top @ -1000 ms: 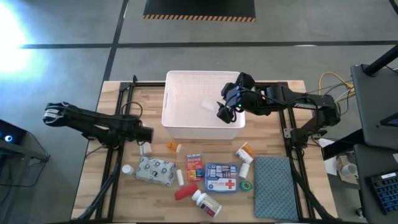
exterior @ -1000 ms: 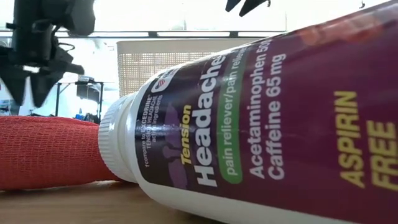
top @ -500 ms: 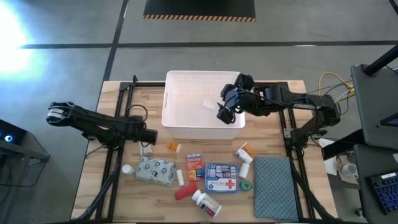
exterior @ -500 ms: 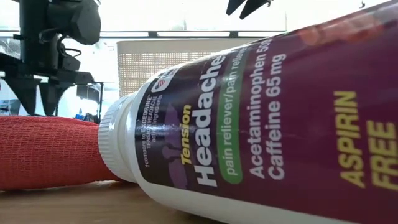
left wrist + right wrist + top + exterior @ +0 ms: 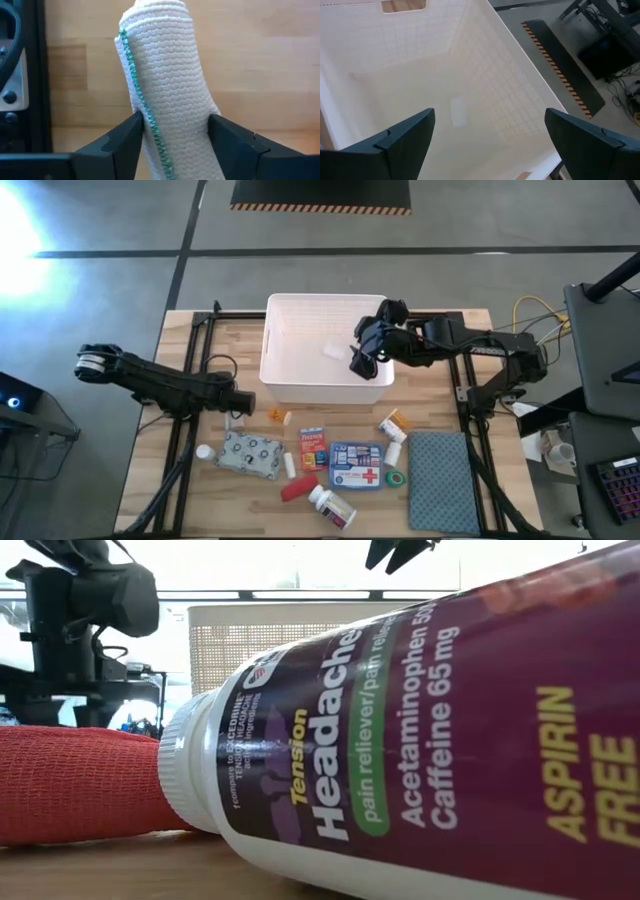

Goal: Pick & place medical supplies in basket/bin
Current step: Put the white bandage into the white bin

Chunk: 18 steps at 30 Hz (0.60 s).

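My left gripper (image 5: 238, 408) is low over the table, left of the white bin (image 5: 290, 385), and opening around a white gauze roll with green stitching (image 5: 165, 75); the roll shows in the high view (image 5: 236, 421). My right gripper (image 5: 360, 360) hangs open and empty over the bin's right part (image 5: 490, 135). A small white item (image 5: 333, 350) lies in the bin. On the table lie a grey patterned pack (image 5: 250, 453), a red-blue box (image 5: 313, 448), a blue red-cross pouch (image 5: 357, 465), a green tape roll (image 5: 397, 478), orange vials (image 5: 397, 421), a red tube (image 5: 295, 489) and a white pill bottle (image 5: 331, 503). My left gripper has the gauze roll's two long sides (image 5: 147, 131) between its two fingers (image 5: 225, 140). The fingers come from above, pointing down, and lie across the roll. The roll lies on the wooden table.
A teal-grey cloth mat (image 5: 443, 480) lies at the near right. Black frame rails (image 5: 185, 450) run along both sides of the table. In the low view the pill bottle (image 5: 420, 740) and the red tube (image 5: 70, 780) fill the foreground in front of the bin (image 5: 300, 640).
My left gripper has gone down and a little toward the table's right and near edges, onto the white gauze roll.
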### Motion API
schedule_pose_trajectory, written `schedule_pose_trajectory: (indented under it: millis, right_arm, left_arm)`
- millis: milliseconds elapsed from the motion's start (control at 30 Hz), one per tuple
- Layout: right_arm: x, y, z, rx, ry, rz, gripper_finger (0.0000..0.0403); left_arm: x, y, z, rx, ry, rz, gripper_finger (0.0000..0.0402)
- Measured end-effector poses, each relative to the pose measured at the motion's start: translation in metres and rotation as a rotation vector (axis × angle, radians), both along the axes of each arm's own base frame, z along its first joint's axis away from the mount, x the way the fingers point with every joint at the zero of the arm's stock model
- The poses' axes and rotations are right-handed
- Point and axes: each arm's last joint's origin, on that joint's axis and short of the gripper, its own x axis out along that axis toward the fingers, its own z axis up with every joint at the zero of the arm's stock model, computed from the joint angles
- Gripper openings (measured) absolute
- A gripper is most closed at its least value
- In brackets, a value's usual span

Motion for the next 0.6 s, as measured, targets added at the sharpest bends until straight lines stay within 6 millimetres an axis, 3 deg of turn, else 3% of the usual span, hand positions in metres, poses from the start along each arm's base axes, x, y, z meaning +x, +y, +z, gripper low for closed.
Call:
schedule_pose_trajectory:
  millis: [167,333,467,600]
  right_arm:
    - [0.000,-0.002,0.000,0.000,-0.001,-0.008,0.0368]
    - [0.000,-0.003,0.000,-0.001,0.000,-0.008,0.0368]
    - [0.000,-0.005,0.000,-0.002,0.003,-0.011,0.0368]
    - [-0.001,-0.008,0.000,-0.004,0.003,-0.023,0.0368]
  left_arm:
    - [-0.006,-0.001,-0.010,-0.043,0.018,0.049,0.0245]
    - [-0.005,-0.001,-0.015,-0.048,-0.004,0.052,0.0247]
    - [-0.002,-0.001,-0.015,-0.047,-0.003,0.035,0.0214]
    - [0.005,-0.002,-0.010,-0.044,-0.008,-0.014,0.0149]
